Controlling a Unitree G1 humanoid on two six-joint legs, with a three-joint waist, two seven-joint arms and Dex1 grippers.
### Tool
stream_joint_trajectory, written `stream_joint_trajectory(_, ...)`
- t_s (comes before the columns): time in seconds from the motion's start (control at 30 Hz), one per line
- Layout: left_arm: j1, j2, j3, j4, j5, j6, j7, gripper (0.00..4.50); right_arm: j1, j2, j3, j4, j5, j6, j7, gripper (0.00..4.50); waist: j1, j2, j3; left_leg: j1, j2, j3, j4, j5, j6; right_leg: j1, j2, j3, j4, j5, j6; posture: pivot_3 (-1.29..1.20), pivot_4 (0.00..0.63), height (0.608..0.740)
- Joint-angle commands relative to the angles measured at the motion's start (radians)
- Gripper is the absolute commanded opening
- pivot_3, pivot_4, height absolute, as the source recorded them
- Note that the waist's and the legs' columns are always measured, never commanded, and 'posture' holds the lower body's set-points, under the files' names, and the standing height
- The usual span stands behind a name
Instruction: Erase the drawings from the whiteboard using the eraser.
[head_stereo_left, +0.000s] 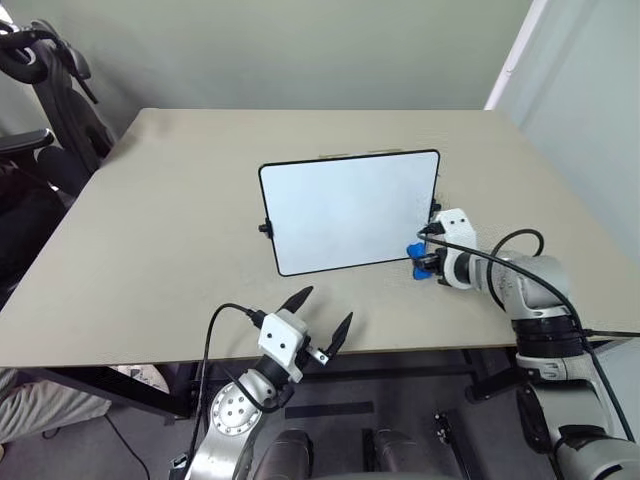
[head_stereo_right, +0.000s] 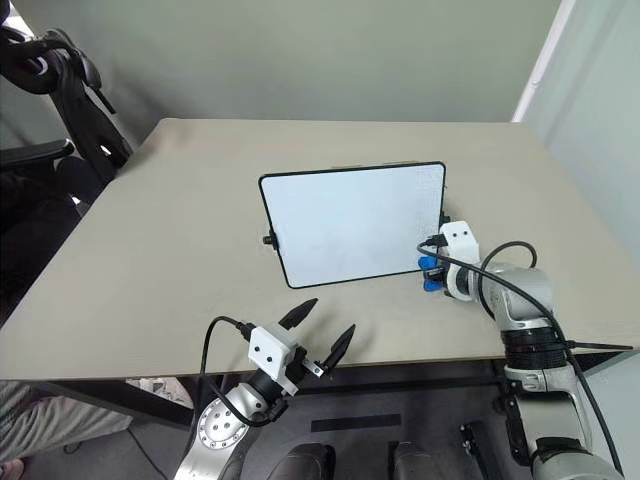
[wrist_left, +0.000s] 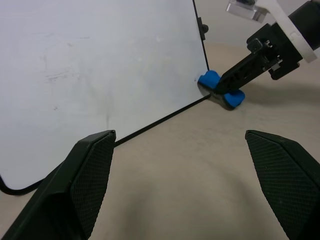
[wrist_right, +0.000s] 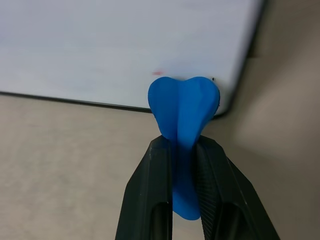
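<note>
**Eraser clamped at the board's lower right corner**

Right gripper: both black fingers pinched tight on the blue eraser. The soft eraser bulges into a heart shape above the fingertips, with a tail of it hanging between the fingers below. Its bulged end sits against the whiteboard at the lower right corner, just above the black bottom frame. From the left wrist, the eraser shows at that same corner, low, near or on the tabletop; contact with the table cannot be told.

Drawings: a faint red smudge on the white surface, just beside the eraser's upper edge on the side away from the corner. Elsewhere the board carries only pale grey streaks.

Whiteboard stands tilted back near the middle of the beige table, black frame, rounded corners, a small black knob on each side edge.

Left gripper: fingers spread wide, nothing between them, hovering at the near edge of the table, well apart from the board and pointing toward it.

A black chair stands off the table's far left corner.
</note>
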Motion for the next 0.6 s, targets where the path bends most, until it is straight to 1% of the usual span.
stream_joint_trajectory(0.03,-0.008,-0.003,-0.004,-0.041,-0.009,-0.003,-0.004,4.5,-0.034,-0.008,-0.034,-0.02,-0.001,-0.016,-0.016,0.52,-0.002,0.0,0.0,0.0,0.0,0.0,0.0,0.0,0.0,0.0,0.0,0.0,0.0,0.001,0.001,0.0,0.15,0.73)
stream_joint_trajectory(0.13,-0.009,-0.002,-0.004,-0.041,-0.011,-0.002,-0.005,4.5,-0.044,0.001,-0.036,-0.041,0.01,-0.014,-0.01,0.52,-0.005,0.0,0.0,0.0,0.001,0.0,0.0,0.003,0.005,-0.001,0.001,0.0,0.0,0.002,0.005,0.0,0.15,0.73)
stream_joint_trajectory(0.23,-0.011,-0.001,-0.004,-0.042,-0.009,0.001,-0.005,4.5,-0.046,0.015,-0.013,-0.074,0.022,0.002,0.002,0.52,-0.009,0.0,0.0,0.002,0.001,0.0,0.0,0.007,0.011,0.0,0.001,0.0,0.0,0.002,0.007,0.0,0.15,0.73)
stream_joint_trajectory(0.4,-0.013,-0.001,-0.004,-0.038,-0.006,-0.002,-0.002,4.5,-0.051,0.055,0.031,-0.088,0.022,0.012,0.004,0.52,-0.015,0.0,-0.001,0.003,0.001,0.0,0.0,0.007,0.011,0.0,0.002,0.002,-0.001,0.0,0.01,0.0,0.15,0.73)
stream_joint_trajectory(0.6,-0.008,-0.001,-0.005,-0.044,-0.005,-0.002,0.0,4.5,-0.07,0.084,0.069,-0.068,0.016,0.018,0.003,0.52,-0.015,0.001,0.0,0.003,0.001,0.0,0.0,0.004,0.012,-0.001,0.003,0.002,-0.001,0.001,0.006,0.0,0.15,0.73)
